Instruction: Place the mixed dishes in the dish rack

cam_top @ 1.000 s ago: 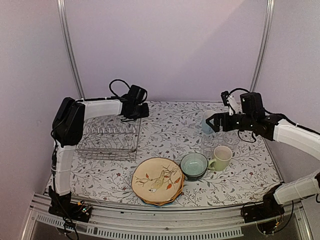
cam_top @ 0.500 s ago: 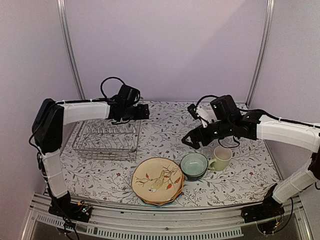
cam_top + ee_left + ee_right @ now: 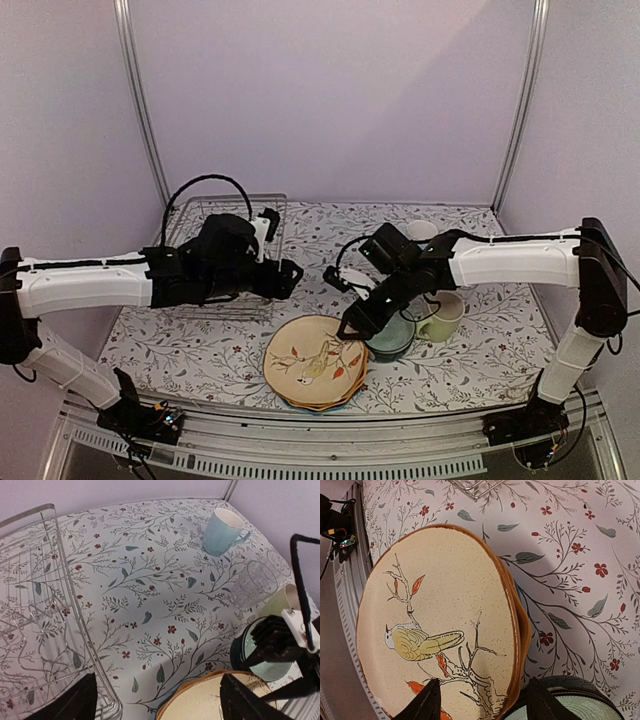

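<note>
Just beneath right hand (image 3: 482, 702), bird plate (image 3: 435, 630)

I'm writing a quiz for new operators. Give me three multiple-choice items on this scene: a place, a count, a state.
1. Where is the light blue mug? A at the far side of the table, beyond the glass; B on the top plate; C touching the pale mug.
2. How many mugs show? A one; B two; C four.
3. The right gripper is: A shut on the glass; B open over the top plate; C shut on a mug.
Answers: A, it stands far back past the glass; B, one blue, one pale; B, fingers apart above the plate's rim.
</note>
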Robot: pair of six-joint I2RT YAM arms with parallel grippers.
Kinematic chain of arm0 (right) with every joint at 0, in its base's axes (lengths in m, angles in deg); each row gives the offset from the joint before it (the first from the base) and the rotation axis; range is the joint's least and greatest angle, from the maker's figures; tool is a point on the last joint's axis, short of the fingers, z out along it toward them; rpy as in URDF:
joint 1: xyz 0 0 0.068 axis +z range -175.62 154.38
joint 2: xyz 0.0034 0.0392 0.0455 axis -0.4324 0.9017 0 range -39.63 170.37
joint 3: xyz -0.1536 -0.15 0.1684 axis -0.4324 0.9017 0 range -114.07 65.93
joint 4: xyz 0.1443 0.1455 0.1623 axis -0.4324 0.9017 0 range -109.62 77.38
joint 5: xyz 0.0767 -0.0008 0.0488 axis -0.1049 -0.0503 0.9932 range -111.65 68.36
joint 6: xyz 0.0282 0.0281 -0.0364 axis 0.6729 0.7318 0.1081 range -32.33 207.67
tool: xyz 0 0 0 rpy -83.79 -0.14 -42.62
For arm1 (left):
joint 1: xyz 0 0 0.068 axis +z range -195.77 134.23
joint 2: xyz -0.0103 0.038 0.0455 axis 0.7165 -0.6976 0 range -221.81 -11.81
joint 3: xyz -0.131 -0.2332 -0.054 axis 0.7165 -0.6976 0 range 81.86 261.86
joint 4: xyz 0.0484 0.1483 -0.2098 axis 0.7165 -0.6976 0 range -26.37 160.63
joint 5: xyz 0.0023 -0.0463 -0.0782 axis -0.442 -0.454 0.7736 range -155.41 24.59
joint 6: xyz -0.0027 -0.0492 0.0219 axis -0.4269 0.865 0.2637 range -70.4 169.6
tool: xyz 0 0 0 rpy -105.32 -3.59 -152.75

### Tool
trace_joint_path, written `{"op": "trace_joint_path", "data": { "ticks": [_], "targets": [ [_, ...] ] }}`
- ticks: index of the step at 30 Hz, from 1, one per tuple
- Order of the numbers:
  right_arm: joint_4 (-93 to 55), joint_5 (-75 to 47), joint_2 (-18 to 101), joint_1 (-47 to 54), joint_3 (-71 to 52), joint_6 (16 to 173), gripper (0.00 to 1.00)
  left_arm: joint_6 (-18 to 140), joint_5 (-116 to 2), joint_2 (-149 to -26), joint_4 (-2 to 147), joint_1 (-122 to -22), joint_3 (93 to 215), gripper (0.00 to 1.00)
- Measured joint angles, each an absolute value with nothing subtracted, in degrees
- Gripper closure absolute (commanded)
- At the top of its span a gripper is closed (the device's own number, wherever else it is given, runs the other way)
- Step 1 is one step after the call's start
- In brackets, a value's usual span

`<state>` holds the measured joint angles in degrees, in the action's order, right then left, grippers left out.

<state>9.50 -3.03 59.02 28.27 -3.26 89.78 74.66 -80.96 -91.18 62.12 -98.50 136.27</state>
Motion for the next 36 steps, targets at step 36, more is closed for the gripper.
{"op": "trace_joint_path", "data": {
  "ticks": [36],
  "targets": [
    [15.25,-20.21,53.28,16.79,-7.94,93.06,0.51,85.92,-85.57,-83.53,54.97,-107.94,126.61,0.21]
  ]
}}
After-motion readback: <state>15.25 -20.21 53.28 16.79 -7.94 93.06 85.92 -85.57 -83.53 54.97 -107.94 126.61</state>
